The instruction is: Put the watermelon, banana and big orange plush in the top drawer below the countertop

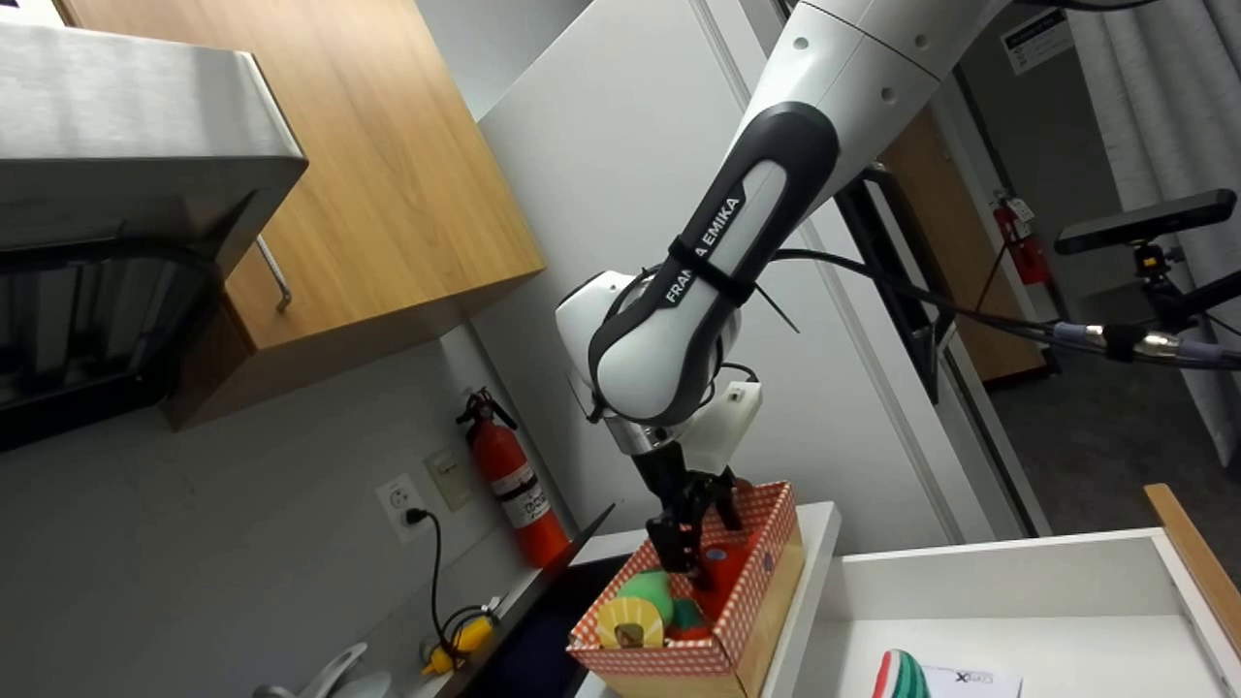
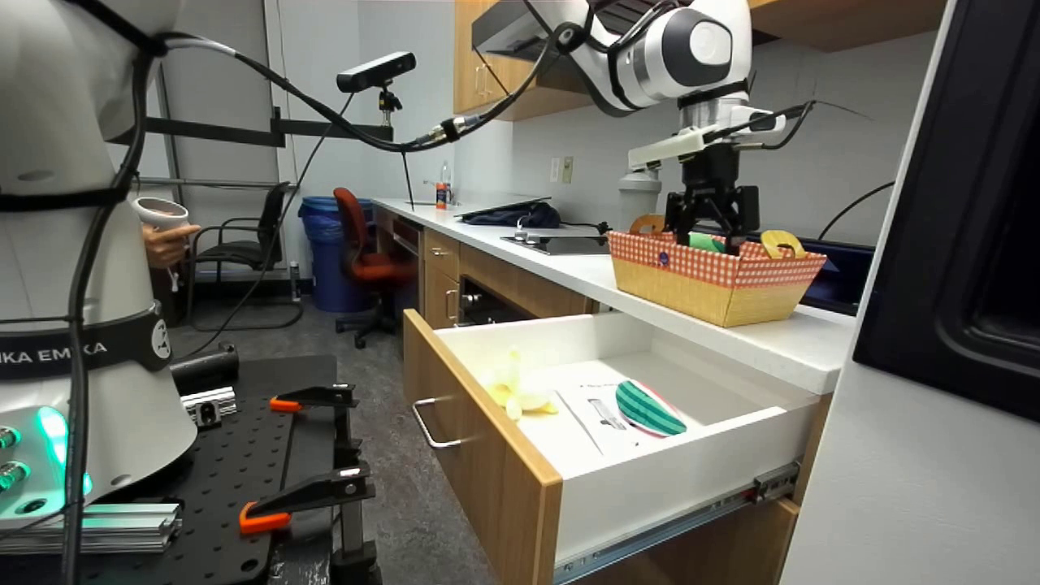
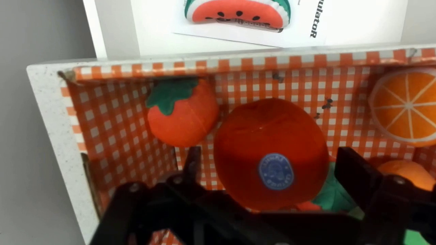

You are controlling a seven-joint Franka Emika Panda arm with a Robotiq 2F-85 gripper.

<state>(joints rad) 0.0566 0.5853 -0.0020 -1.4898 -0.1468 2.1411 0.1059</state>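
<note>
Tool (image 3: pixel 269 156) nearest the lens in the wrist view: released, jaws spread wide, a big round red plush (image 3: pixel 265 143) showing between them, gap at both sides. In both exterior views it points down at the mouth of the gingham-lined basket (image 2: pixel 691 292), which stands on the white tabletop (image 2: pixel 812 337). Wrist view, from the red plush: tomato plush (image 3: pixel 190 119) at 10 o'clock, segmented orange plush (image 3: pixel 403 109) at 2 o'clock, all three in the basket. Red or segmented, which is the task's big orange: cannot tell. Top drawer (image 2: pixel 674 479) pulled out, at 7 o'clock from the basket in an exterior view. Watermelon (image 2: pixel 648 409) inside it, over a printed white card (image 2: pixel 583 410); banana (image 2: pixel 532 400) also inside, at 9 o'clock from the watermelon.
</note>
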